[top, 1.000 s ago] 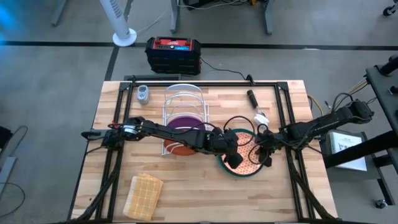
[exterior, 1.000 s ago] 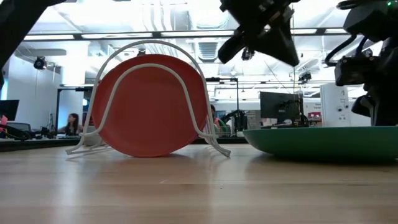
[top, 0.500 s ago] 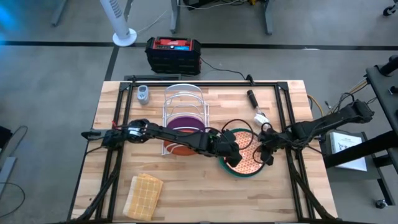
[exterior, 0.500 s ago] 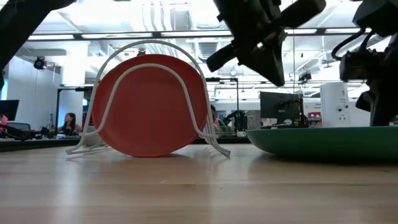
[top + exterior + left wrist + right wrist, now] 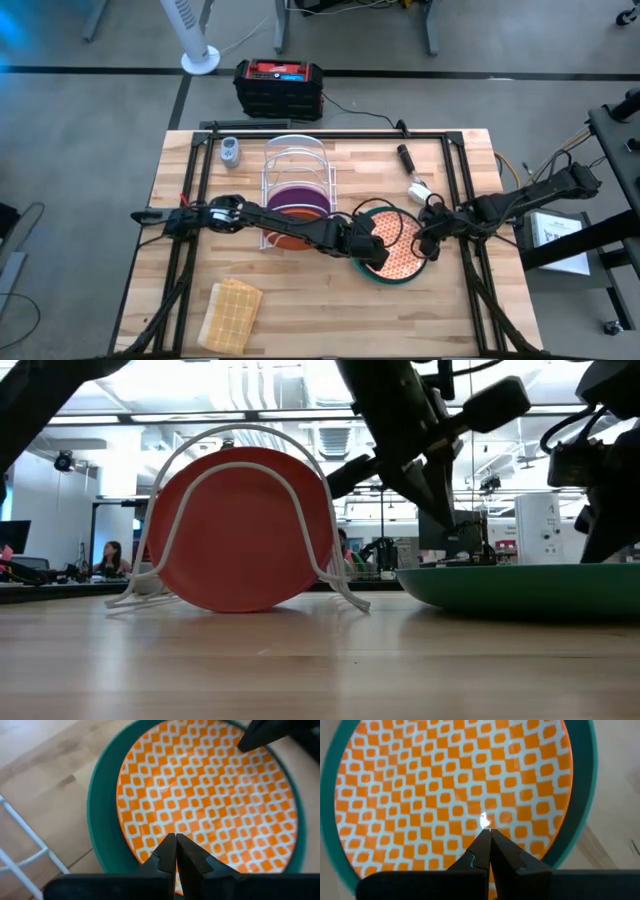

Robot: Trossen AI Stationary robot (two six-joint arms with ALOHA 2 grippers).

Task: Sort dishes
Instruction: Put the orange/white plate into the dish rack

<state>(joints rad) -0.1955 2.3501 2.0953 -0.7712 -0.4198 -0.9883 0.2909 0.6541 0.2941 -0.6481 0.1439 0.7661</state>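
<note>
Where the wooden table (image 5: 300, 300) carries the white wire rack (image 5: 296, 165), a purple plate (image 5: 297, 196) and a plain orange plate (image 5: 240, 530) stand in it. Right of the rack, the teal-green plate (image 5: 372, 272) holds the orange-patterned plate (image 5: 395, 255). The left gripper (image 5: 368, 247) and right gripper (image 5: 425, 245) hover over opposite sides of this stack, fingers pressed together, holding nothing.

even, bright overhead light fills the high view, shadows soft and short. the low view is backlit by ceiling strips, so arms read as silhouettes. a small glare spot sits just ahead of the right gripper (image 5: 490, 837) on the patterned plate (image 5: 445, 795), whose rim looks perhaps slightly soft.
</note>
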